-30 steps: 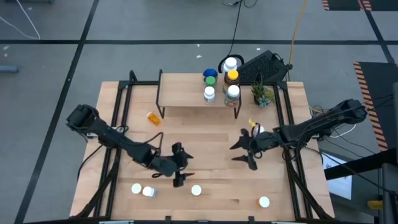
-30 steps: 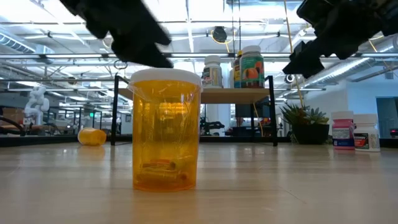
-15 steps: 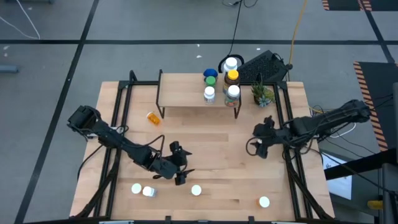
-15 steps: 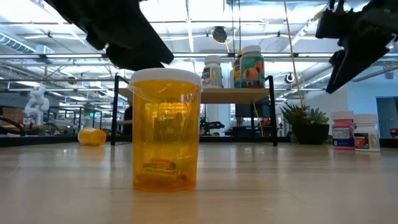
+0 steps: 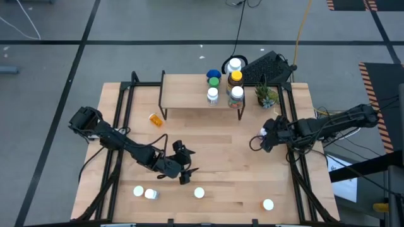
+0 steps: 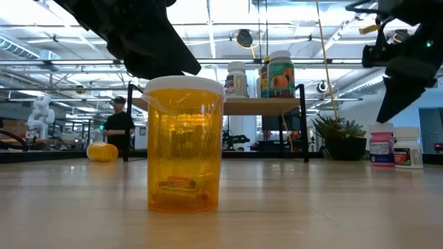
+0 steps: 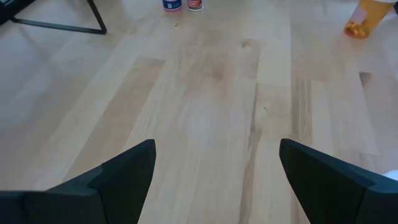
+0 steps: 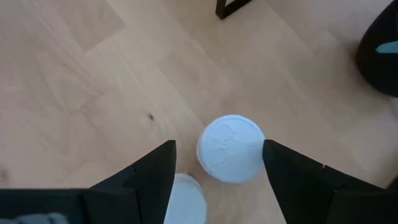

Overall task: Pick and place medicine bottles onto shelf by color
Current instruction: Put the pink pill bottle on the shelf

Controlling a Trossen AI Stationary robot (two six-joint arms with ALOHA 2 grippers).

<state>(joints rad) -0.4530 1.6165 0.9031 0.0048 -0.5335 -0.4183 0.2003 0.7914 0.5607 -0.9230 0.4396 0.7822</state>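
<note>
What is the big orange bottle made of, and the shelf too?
The orange bottle looks like see-through plastic: light passes through its glossy amber wall, showing small pieces lying at the bottom. Its white cap seems to be plastic too. The shelf looks like a pale, matte wooden board with faint grain, standing on thin black legs, probably metal.

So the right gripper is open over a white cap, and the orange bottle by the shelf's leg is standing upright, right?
Not quite. The right gripper is open over a white cap, but the orange bottle by the shelf leg lies on its side, as the high view shows.
</note>
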